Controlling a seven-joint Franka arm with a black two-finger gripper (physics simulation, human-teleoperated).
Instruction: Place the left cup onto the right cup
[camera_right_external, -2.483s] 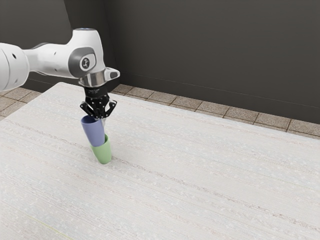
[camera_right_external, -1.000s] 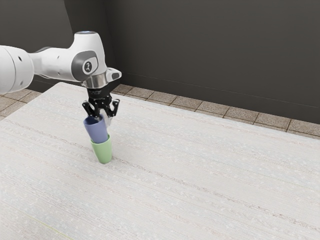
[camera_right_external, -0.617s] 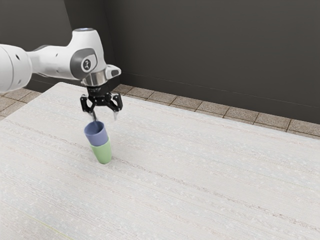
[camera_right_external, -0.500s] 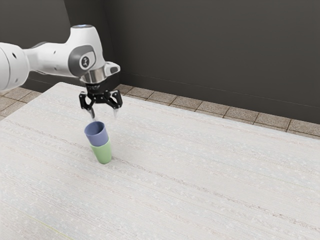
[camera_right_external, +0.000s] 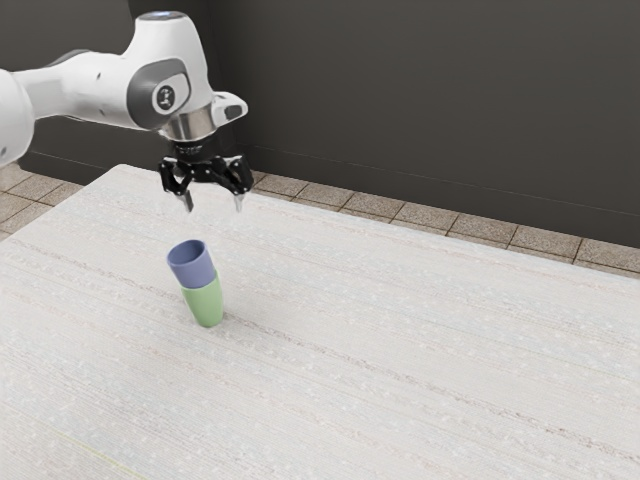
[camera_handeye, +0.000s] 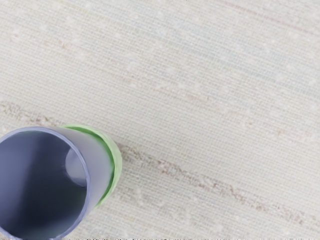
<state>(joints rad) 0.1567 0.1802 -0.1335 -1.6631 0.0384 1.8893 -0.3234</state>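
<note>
Leaning blue cup (camera_right_external: 189, 264) nested in green cup (camera_right_external: 206, 303)

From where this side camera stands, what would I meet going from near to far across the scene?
Pale table → green cup with the blue cup nested in it → tiled floor → dark wall. The open gripper hangs in the air above the cups, so I leave it out.
</note>
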